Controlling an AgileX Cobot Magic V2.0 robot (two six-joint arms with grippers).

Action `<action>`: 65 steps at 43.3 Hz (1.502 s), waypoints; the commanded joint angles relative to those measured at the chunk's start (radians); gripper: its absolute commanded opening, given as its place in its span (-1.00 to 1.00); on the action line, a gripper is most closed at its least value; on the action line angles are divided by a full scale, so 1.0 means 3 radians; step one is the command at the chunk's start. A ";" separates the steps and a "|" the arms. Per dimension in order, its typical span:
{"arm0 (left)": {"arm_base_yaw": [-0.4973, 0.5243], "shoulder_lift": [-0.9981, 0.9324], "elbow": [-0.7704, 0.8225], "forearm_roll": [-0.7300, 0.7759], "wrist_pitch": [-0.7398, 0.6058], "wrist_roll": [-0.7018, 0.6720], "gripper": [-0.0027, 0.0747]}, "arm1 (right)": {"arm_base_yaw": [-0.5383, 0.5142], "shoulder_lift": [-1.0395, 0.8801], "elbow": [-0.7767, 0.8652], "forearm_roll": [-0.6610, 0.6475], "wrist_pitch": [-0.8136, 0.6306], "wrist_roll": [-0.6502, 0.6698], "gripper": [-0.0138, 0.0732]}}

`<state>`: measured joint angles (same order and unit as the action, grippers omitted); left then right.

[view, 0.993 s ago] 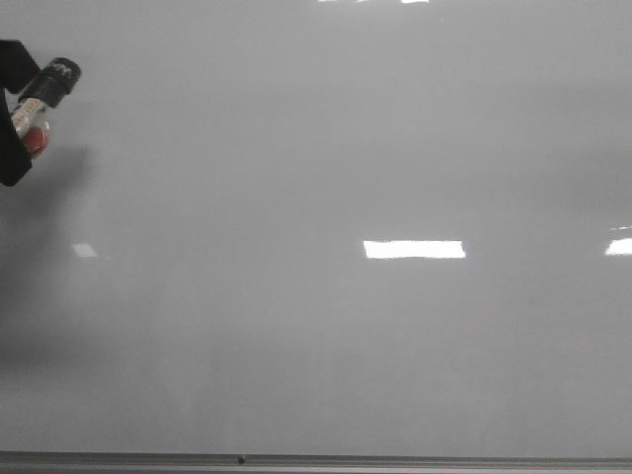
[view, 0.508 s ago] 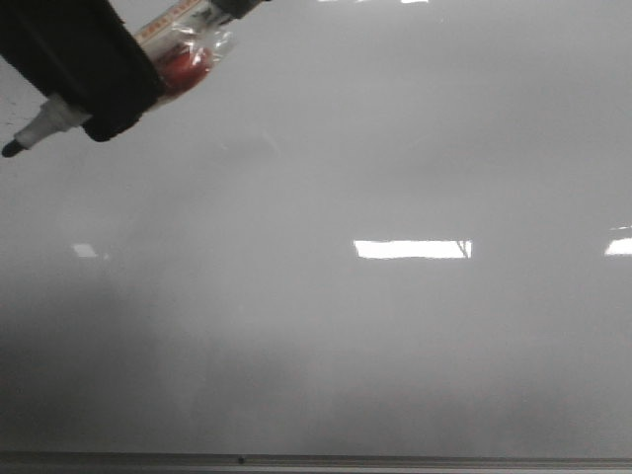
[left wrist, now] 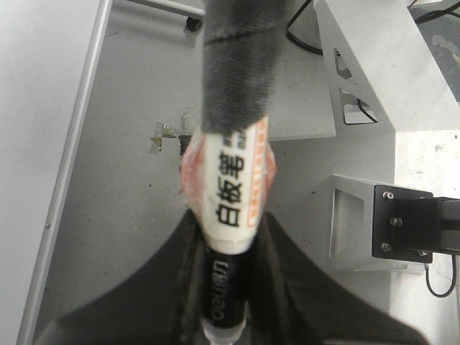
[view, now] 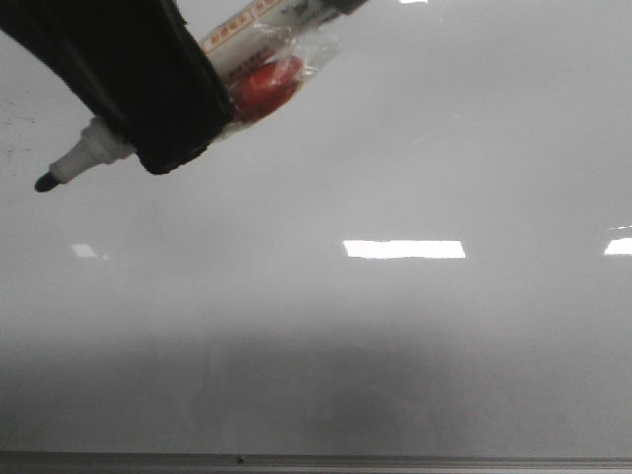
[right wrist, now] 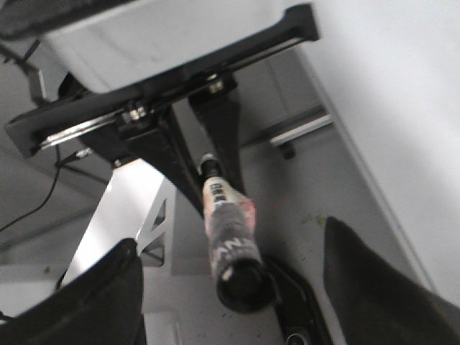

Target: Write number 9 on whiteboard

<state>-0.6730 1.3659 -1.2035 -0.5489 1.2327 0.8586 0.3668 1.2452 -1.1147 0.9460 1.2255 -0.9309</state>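
Note:
The whiteboard (view: 415, 148) fills the front view, with a thin metal rail (view: 395, 460) along its lower edge. No number 9 or any marker line shows on it. My left gripper (view: 163, 148) reaches in from the upper left and is shut on a marker (view: 94, 153) with a white label and red wrapping. The marker's black tip (view: 44, 183) points down-left; whether it touches the board I cannot tell. In the left wrist view the jaws (left wrist: 226, 313) clamp the marker's black barrel (left wrist: 226, 280). My right gripper (right wrist: 230, 309) is open and empty, with the marker (right wrist: 230, 244) seen beyond it.
Bright rectangular light reflections (view: 403, 249) lie on the board. Faint smudges (view: 20, 123) mark its upper left. White metal frame parts (left wrist: 359, 230) and cables stand beside the board's edge (left wrist: 79, 144). A dark shadow spreads over the board's lower part.
My left gripper with the marker has moved in from the left edge, rightward and closer to the camera. The marker has turned, so its tip shows and points down-left.

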 commanded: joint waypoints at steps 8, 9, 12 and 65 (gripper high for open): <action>-0.0023 -0.0106 -0.0110 -0.0179 0.0088 -0.0004 -0.98 | 0.0380 0.0244 -0.0122 0.0250 -0.0135 -0.0071 0.55; -0.0023 -0.0106 -0.0110 -0.0179 0.0088 -0.0004 -0.98 | 0.0390 0.0264 -0.0122 0.0253 -0.0135 -0.0071 0.53; -0.0023 -0.0106 -0.0110 -0.0179 0.0088 -0.0004 -0.98 | 0.0401 0.0318 -0.0122 0.0269 -0.0123 -0.0071 0.38; -0.0023 -0.0106 -0.0110 -0.0179 0.0002 0.0001 -0.28 | -0.0874 -0.0519 0.0886 0.0023 -0.1194 0.0301 -0.84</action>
<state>-0.6730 1.3659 -1.2035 -0.5489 1.2379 0.8613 0.1111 1.0950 -0.8308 0.8614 0.9140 -0.8383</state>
